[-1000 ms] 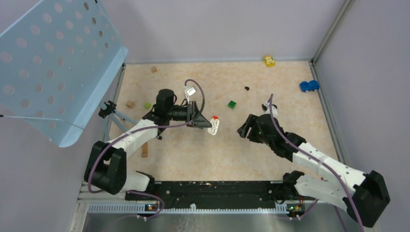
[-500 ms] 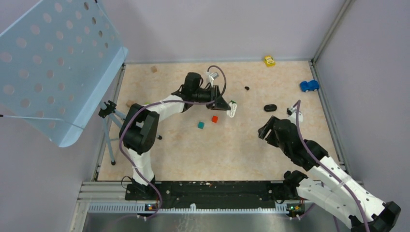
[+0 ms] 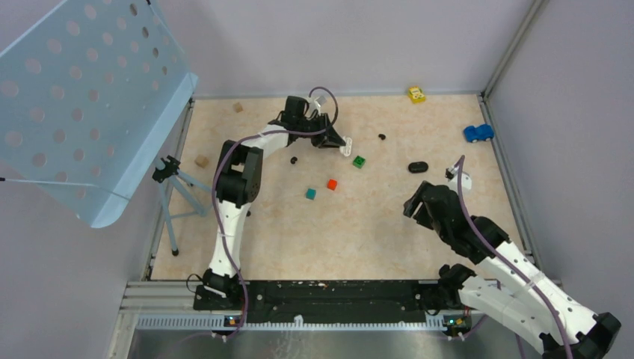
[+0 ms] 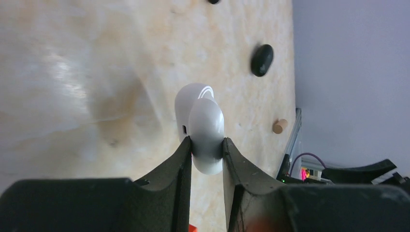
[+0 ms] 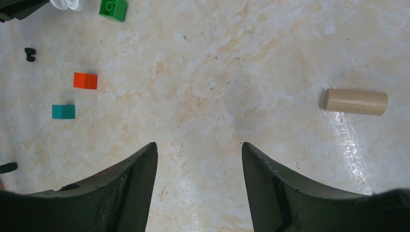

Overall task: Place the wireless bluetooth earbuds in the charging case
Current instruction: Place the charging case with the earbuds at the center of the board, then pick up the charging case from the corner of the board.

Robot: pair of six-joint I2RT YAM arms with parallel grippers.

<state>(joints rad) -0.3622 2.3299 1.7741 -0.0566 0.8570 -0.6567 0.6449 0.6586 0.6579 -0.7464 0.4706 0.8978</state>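
Left end effector [image 4: 205,143] pinches a white case [image 4: 205,118] near the bench's [image 3: 374,224] far edge, just beside a green block [image 3: 359,161]. Right end effector [image 5: 199,150] hangs wide open and holds nothing, near the right wall.

Arms [image 3: 263,140]: white links, black joints | cables [image 3: 217,196]: purple, looped | left gripper [image 4: 206,141], right gripper [image 5: 198,145]: matte black curved fingers [image 5: 130,193] | base rail [image 3: 336,290]: black

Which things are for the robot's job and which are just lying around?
Job: white charging case in the left gripper, two black earbuds, black oval case.
Lying about: green block, red cube, teal cube, wooden peg, yellow car, blue car.
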